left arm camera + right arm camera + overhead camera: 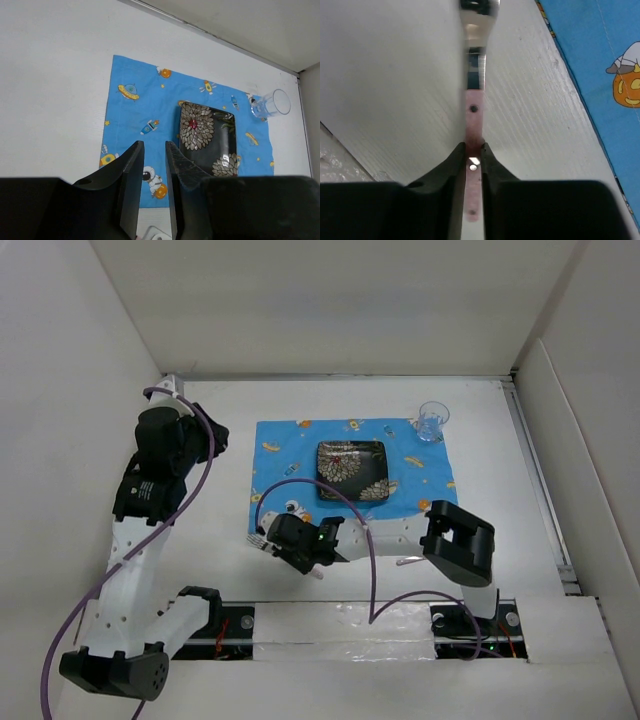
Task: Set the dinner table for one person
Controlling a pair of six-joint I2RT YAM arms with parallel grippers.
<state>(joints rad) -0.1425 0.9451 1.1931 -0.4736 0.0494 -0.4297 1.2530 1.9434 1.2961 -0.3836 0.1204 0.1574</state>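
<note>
The right end effector (pixel 472 148) pinches a pink-handled utensil (pixel 474 107) at 7 o'clock of the blue placemat (pixel 290 450). The placemat bears a floral plate (pixel 352 470). The white worktop (pixel 500 470) lies under everything, and the left end effector (pixel 155 150) is slightly spread and empty.

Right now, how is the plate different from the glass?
The plate is dark with flowers on it; the glass is clear. The plate is square and flat; the glass is round and taller. The plate sits in the middle of the mat; the glass stands at the mat's far right corner. Both look empty.
</note>
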